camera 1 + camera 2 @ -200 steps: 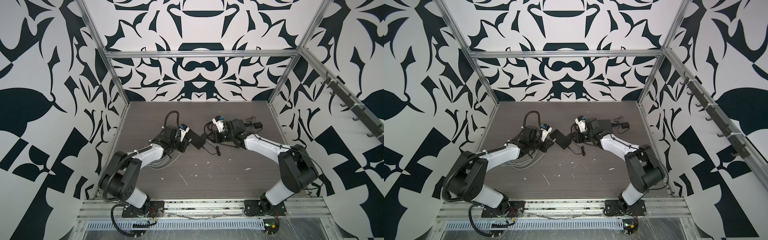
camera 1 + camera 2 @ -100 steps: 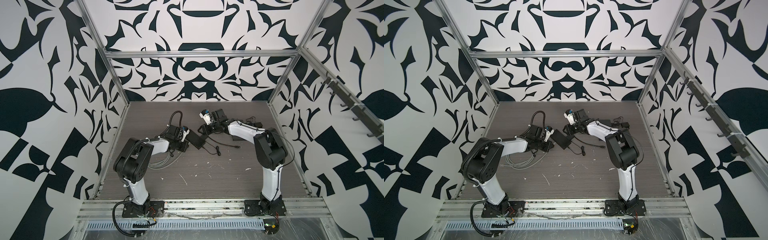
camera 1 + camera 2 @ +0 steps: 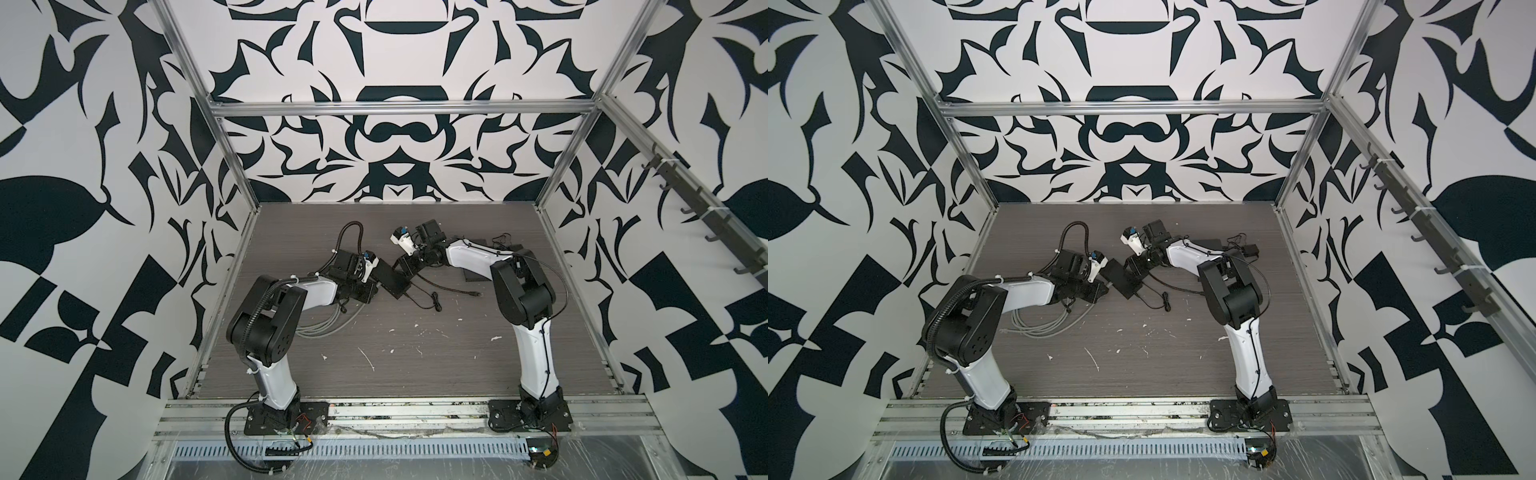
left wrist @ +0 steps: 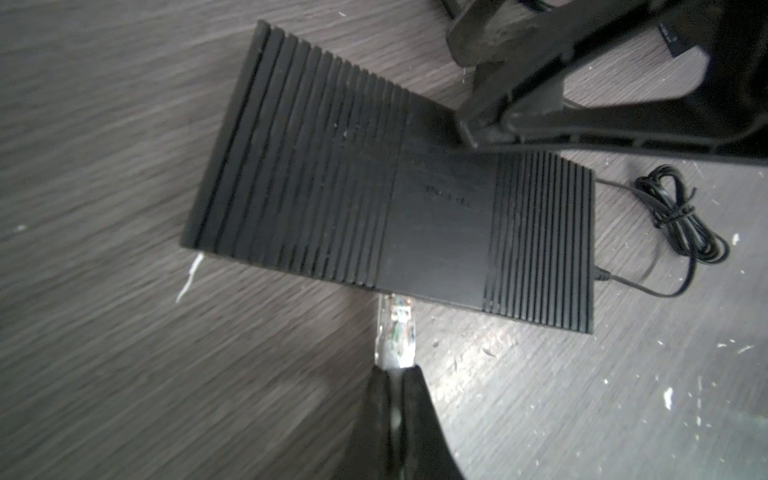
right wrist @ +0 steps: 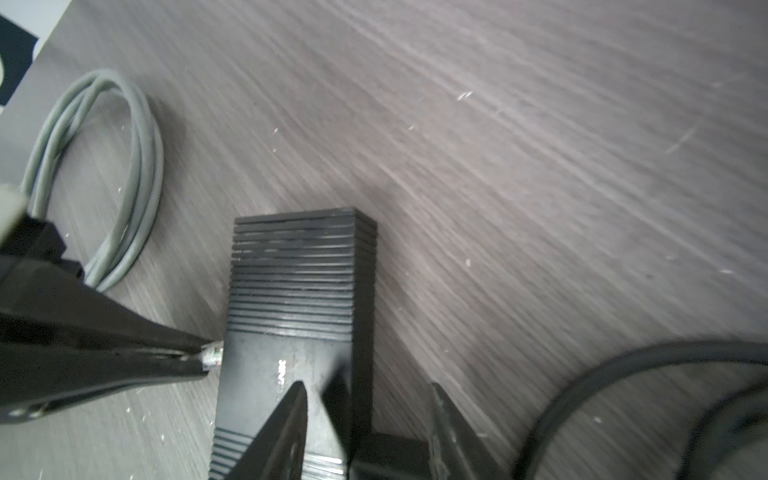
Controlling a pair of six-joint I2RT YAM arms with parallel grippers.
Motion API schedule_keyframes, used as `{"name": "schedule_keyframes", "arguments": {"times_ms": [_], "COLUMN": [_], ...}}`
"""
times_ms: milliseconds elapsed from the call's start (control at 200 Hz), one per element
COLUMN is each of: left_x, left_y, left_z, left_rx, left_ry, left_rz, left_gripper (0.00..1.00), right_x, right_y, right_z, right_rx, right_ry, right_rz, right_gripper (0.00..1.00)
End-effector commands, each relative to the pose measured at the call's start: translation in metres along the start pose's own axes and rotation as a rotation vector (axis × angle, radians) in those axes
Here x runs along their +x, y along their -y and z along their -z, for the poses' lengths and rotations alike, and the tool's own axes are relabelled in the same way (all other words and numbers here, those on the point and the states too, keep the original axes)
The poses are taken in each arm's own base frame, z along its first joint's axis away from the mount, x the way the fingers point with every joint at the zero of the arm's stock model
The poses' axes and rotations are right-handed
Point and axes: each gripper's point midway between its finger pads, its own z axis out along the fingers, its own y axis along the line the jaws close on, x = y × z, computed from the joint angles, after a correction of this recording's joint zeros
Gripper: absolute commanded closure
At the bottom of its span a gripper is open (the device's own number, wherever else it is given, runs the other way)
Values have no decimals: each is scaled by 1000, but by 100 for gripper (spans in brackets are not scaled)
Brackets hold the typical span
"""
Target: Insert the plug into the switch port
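The switch [image 3: 390, 283], a black ribbed box, lies flat near the middle of the desk [image 3: 415, 365]. In both top views its long axis runs from 10 to 4 o'clock. The left gripper [image 4: 397, 374] sits at 8 o'clock of it, its fingers [image 4: 415, 415] pinched tight on the rear of the clear plug [image 4: 397, 328]. The plug's nose meets the switch's long side below the smooth band. How far it sits in is hidden by the top edge.

The right gripper [image 5: 368, 386] is at 1 o'clock of the switch, with its fingers [image 5: 282, 436] standing apart. One lies over the switch's top face. The other hangs out past the side wall with a gap showing, so nothing is clamped.

Several things lie around the switch:
- A loose coil of grey cable [image 3: 328, 328] lies farther out at 8 o'clock and runs under the left arm.
- A thin black cord [image 4: 602, 275] is plugged into the short end at 4 o'clock, its slack tied in a small bundle [image 4: 673, 216].
- A dark flat pad [image 3: 473, 277] lies at 3 o'clock, partly under the right arm.
- White flecks [image 3: 368, 358] dot the desk at 6 o'clock.

Lettering [image 4: 449, 198] sits on the smooth band, too faint and blurred to read.
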Motion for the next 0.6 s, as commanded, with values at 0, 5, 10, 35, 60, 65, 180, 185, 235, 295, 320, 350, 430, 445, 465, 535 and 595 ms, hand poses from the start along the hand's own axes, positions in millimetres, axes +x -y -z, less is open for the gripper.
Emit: {"name": "schedule_keyframes", "arguments": {"times_ms": [0,5,10,35,60,65,180,185,235,295,320,350,430,445,465,535,595], "left_x": [-1,-1,-2,-2,-2,-2,-3,-3,-2,-2,-3,-3,-2,-2,-1,0,0], "left_y": [1,2,1,3,4,4,4,5,4,5,6,7,6,7,7,6,5], "left_z": [-2,-2,-2,-1,-1,-1,-3,-3,-4,-4,-4,-4,-5,-5,-6,-8,-9], "left_rx": [20,20,20,24,31,33,39,40,41,44,47,52,53,55,57,58,53], "left_ry": [11,12,14,17,17,18,19,19,17,19,20,20,10,7,2,-11,-16], "left_rz": [-7,-8,-9,-11,-13,-13,-15,-15,-17,-23,-27,-28,-28,-27,-28,-24,-22], "left_gripper": [100,100,100,100,100,100,100,100,100,100,100,100,100,100,100,100,100], "right_x": [-24,-24,-24,-23,-22,-22,-19,-19,-16,-11,-11,-10,-9,-10,-8,-7,-4], "right_y": [-15,-15,-15,-16,-17,-17,-22,-23,-22,-22,-21,-19,-15,-16,-16,-22,-27], "right_z": [11,11,10,10,9,8,3,3,1,0,-1,-1,-1,-1,-1,-1,-1], "right_rx": [-62,-64,-66,-75,-88,-90,-142,-143,-149,-159,-157,-153,-154,-157,-164,-204,-244], "right_ry": [40,39,37,29,22,19,0,-2,-25,-49,-53,-55,-61,-64,-70,-85,-97], "right_rz": [66,67,68,70,73,72,87,90,92,102,104,106,101,103,103,110,115], "right_gripper": [50,50,50,50,50,50,50,50,50,50,50,50,48,48,48,48,49]}}
